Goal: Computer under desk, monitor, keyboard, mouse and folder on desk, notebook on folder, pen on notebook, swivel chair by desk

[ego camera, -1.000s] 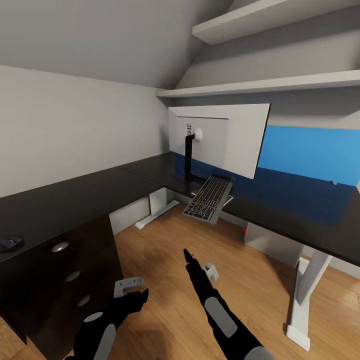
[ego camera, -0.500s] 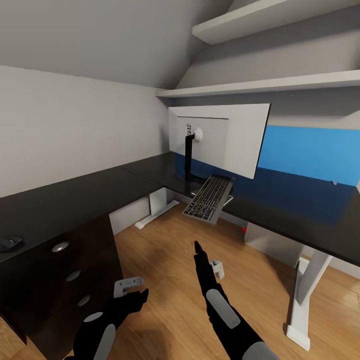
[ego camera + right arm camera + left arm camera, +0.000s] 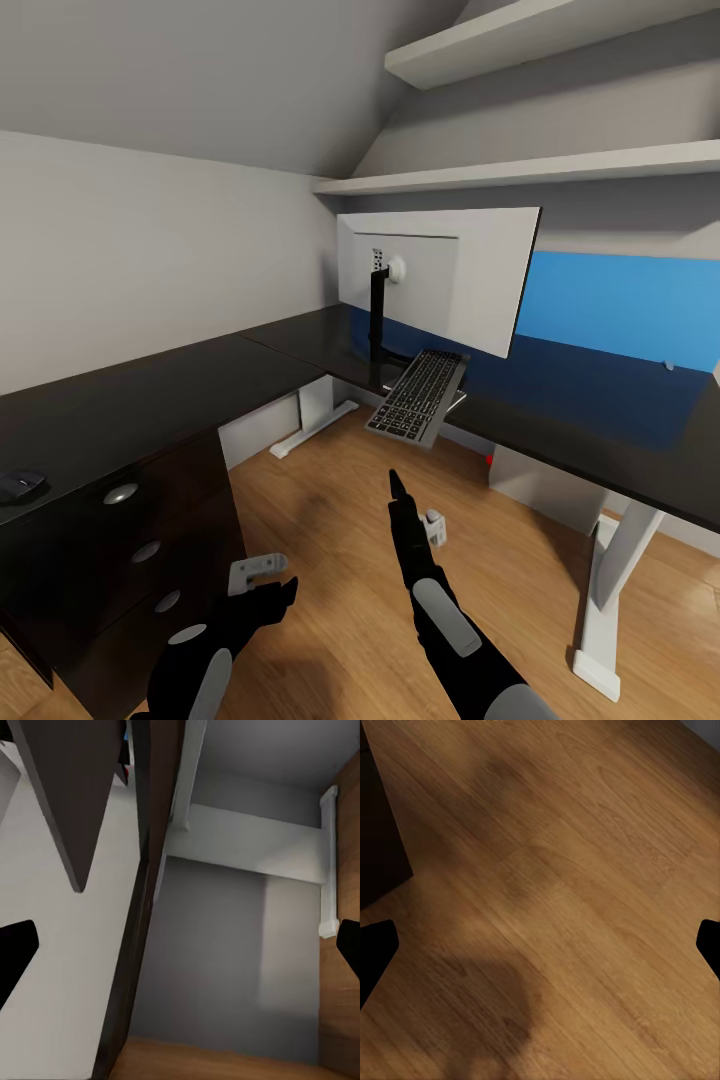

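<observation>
Monitor point(image 3: 440, 275) on table point(image 3: 200, 375); keyboard point(image 3: 418, 394) overhanging edge, frame centre; mouse point(image 3: 20, 484) far left. Both pincers spread, empty.

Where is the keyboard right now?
In the head view the keyboard lies on the black desk at its inner corner, just in front of the monitor stand, with its near end overhanging the desk edge above the floor.
</observation>
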Tool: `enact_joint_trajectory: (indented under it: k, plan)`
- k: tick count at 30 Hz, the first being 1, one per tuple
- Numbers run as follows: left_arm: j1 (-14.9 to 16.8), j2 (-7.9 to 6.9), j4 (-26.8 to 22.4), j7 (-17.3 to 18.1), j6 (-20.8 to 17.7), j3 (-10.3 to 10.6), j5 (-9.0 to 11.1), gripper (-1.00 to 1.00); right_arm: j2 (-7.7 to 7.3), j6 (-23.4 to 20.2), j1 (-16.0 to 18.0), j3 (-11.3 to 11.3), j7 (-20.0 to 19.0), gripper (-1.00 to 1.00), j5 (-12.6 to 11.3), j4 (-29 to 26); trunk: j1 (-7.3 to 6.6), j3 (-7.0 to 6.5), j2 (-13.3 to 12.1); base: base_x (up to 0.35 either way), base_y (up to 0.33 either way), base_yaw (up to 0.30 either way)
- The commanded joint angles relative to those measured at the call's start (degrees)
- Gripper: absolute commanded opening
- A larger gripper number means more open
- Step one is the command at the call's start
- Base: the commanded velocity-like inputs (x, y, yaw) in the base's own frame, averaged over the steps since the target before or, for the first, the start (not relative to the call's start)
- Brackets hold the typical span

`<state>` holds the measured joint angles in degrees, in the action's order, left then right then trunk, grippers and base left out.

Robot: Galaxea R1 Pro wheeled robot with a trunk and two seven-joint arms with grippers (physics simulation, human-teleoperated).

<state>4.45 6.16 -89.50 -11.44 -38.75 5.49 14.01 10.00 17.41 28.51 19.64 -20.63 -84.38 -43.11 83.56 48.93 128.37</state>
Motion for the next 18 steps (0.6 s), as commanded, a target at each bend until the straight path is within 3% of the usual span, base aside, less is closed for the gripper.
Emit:
enact_joint_trajectory:
  k: [1, 5, 18]
  plan:
    - [0.0, 0.0, -0.1, -0.5, -0.2, 0.0, 0.6, 1.0, 0.0, 0.2, 0.1, 0.1, -0.8, 1.0, -0.6, 0.1, -0.01, 0.06, 0.0, 0.0, 0.0, 0.0]
    - [0.0, 0.0, -0.1, -0.5, -0.2, 0.0, 0.6, 1.0, 0.0, 0.2, 0.1, 0.0, -1.9, 1.0, -0.6, 0.1, -0.01, 0.06, 0.0, 0.0, 0.0, 0.0]
    - [0.0, 0.0, -0.1, -0.6, -0.2, 0.0, 0.5, 1.0, 0.0, 0.1, 0.1, 0.0, -2.0, 1.0, -0.5, 0.1, -2.87, -2.28, -5.2, 0.0, 0.0, 0.0]
